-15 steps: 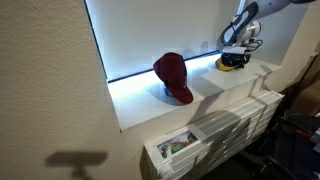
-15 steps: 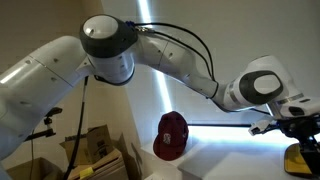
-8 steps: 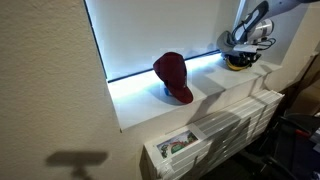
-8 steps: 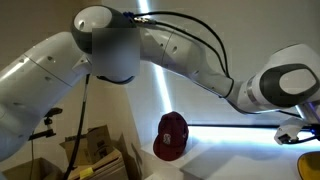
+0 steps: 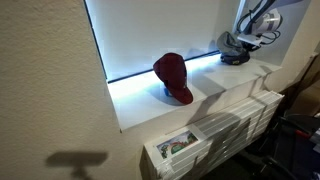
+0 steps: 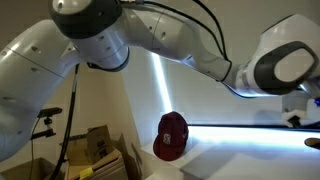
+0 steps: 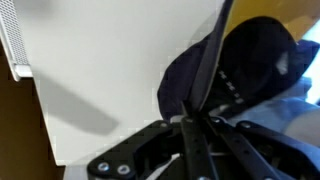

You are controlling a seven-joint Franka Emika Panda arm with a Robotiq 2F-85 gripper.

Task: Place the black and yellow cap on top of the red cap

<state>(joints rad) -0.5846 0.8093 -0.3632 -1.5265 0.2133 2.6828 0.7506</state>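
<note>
The black and yellow cap (image 7: 245, 75) fills the right of the wrist view, black crown in front and yellow brim (image 7: 300, 18) behind. My gripper (image 7: 192, 118) is shut, its fingers pressed together on the crown's near edge. In an exterior view the gripper (image 5: 240, 50) is above the right end of the white sill and leaves most of that cap (image 5: 233, 59) in view. The red cap (image 5: 173, 77) stands on the sill's middle, well to one side. It also shows as a dark red cap (image 6: 170, 135) with only a yellow sliver (image 6: 312, 141) of the other cap's brim at the frame edge.
The white sill (image 5: 215, 85) runs under a bright window (image 5: 160, 30). A white radiator (image 5: 235, 125) hangs below it, with a box of items (image 5: 178, 146) beside it. The robot arm (image 6: 120, 45) spans the upper part of an exterior view.
The gripper has risen with the black and yellow cap and gone from wide open to shut on its crown. The red cap has not moved.
</note>
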